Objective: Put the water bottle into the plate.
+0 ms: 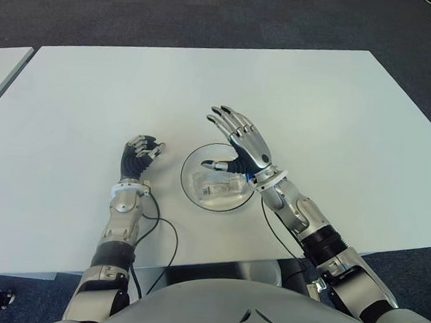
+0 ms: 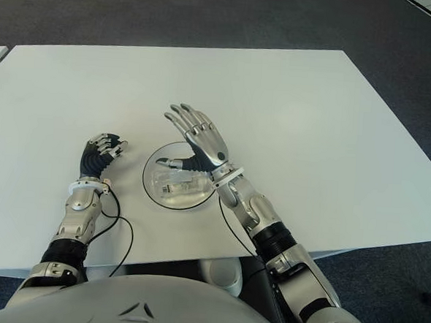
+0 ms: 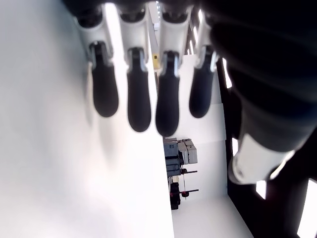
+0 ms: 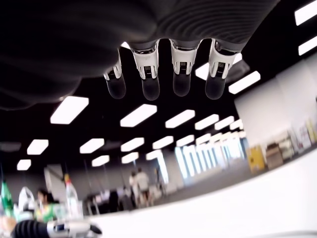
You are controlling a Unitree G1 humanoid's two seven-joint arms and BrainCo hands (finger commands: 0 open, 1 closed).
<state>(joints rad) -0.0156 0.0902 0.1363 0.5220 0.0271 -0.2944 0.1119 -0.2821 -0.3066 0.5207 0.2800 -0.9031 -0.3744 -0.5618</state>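
Water bottle (image 1: 215,185) flat in plate (image 1: 191,164), label unreadable

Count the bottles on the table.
1. The bottle lies on its side in the plate, by the open right hand. The left hand shows left of the plate, holding nothing. None seems hidden.

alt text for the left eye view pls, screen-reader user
A clear water bottle lies on its side in a glass plate on a white table. The right hand is above it, fingers spread, holding nothing; the left hand shows left of the plate, fingers curled.
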